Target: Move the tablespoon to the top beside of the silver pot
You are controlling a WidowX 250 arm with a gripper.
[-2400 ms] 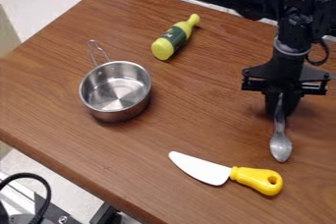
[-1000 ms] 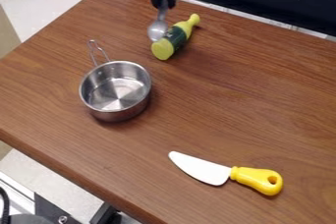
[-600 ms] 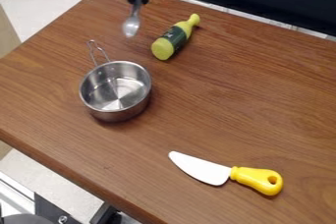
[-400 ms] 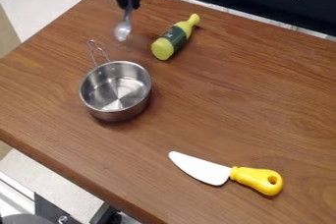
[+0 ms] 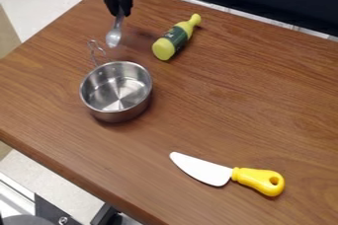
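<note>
At the left of the table (image 5: 218, 100), the silver pot (image 5: 117, 88) stood with its wire handle (image 5: 93, 56) toward the far side. Close to this handle hung the tablespoon (image 5: 113, 37), bowl down, and the gripper (image 5: 119, 13) was closed on its upper end. Within the last 0.4 s, both had shifted left and nearer, so the carrying seemed almost finished; lowering and release remained. Farther right, the green bottle (image 5: 174, 39) and the yellow-handled knife (image 5: 228, 172) lay undisturbed.
</note>
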